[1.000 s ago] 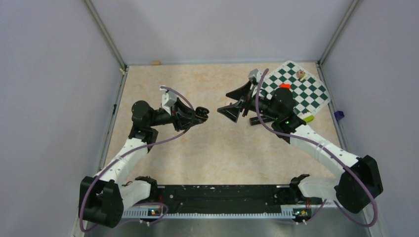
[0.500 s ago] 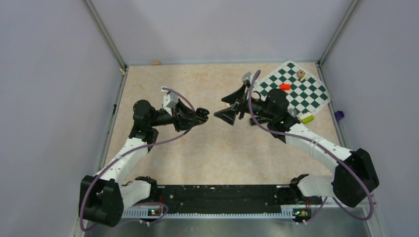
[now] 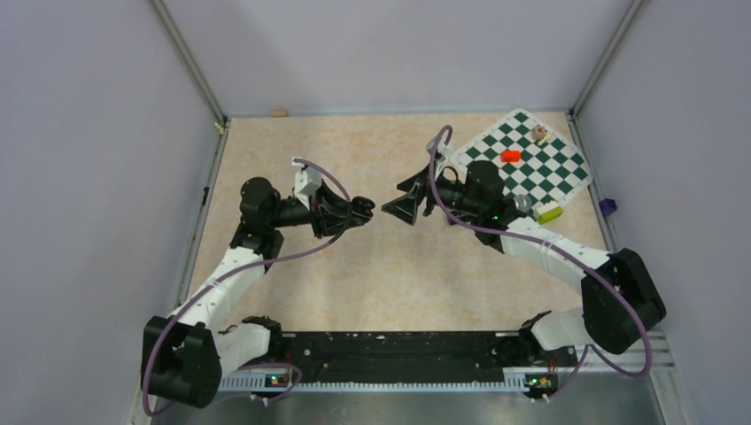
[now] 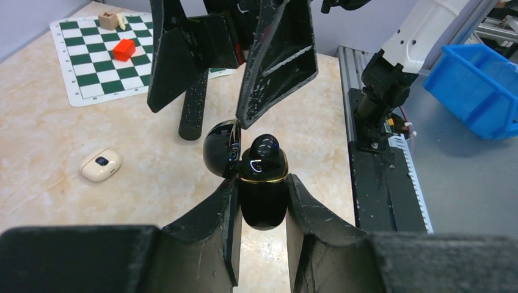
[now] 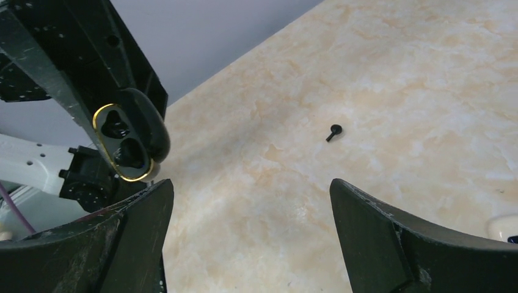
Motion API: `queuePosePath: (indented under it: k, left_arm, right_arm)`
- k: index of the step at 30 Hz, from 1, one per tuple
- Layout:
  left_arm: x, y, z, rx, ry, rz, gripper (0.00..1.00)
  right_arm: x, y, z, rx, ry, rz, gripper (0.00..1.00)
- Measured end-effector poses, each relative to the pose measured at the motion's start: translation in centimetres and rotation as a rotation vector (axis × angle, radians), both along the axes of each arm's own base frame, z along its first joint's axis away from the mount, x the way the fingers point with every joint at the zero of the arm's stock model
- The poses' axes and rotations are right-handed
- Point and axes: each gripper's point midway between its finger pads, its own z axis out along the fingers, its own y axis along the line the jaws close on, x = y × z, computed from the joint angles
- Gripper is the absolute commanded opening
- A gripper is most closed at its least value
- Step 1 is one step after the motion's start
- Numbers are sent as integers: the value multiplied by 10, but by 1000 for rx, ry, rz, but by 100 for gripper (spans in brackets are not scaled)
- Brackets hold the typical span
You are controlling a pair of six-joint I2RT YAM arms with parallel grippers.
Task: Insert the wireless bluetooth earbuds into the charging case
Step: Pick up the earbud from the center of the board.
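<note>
- The left gripper [image 4: 262, 182] is closed on the case [image 4: 262, 204], one finger pressed to each side of its lower body, which is held off the table.
- The case is a small, glossy black, rounded box with a thin gold rim around its mouth. Its lid [image 4: 220, 148] is swung open to one side.
- In the right wrist view the mouth faces the right arm and shows two dark wells inside the gold rim. A glossy black rounded shape stands up from the rim in the left wrist view, and I cannot tell whether it is a bud.
- The right gripper [image 5: 249, 186] is just ahead of the case, spread wide with nothing between its fingers. One fingertip comes right up to the lid, and I cannot tell whether they touch.
- Beyond the right gripper's fingers, one earbud [image 5: 333, 130] lies alone on the tan marbled table [image 5: 427, 73], tiny and black, a round head on a short stem.
- Further out from the left gripper are a cream lump [image 4: 101, 165], a black cylinder [image 4: 194, 107] and a green-and-white checkered mat [image 4: 85, 76] with a red block [image 4: 124, 49] on it.
</note>
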Motion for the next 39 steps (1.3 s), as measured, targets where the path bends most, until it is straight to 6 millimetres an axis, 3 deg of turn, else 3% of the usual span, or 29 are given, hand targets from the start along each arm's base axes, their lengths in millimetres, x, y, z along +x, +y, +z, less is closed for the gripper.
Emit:
queuePosePath:
  k: [8, 16, 21, 26, 29, 34, 39]
  left_arm:
    - [3, 17, 7, 26, -45, 48, 0]
    - [26, 57, 35, 15, -120, 247, 0]
    - [31, 69, 38, 68, -150, 278, 0]
    - [32, 90, 55, 133, -204, 304, 0]
    - [29, 100, 49, 141, -182, 315, 0]
    - [24, 103, 31, 128, -142, 325, 0]
    - [16, 110, 23, 114, -152, 363, 0]
  right_arm:
    - [14, 2, -31, -50, 45, -33, 91]
    - [16, 8, -93, -132, 210, -9, 85]
    - [16, 8, -93, -137, 200, -4, 80]
    - [20, 8, -91, -169, 150, -13, 76]
    - [37, 20, -88, -222, 100, -10, 73]
    - [88, 66, -86, -289, 42, 23, 63]
    - [124, 100, -117, -370, 101, 46, 58]
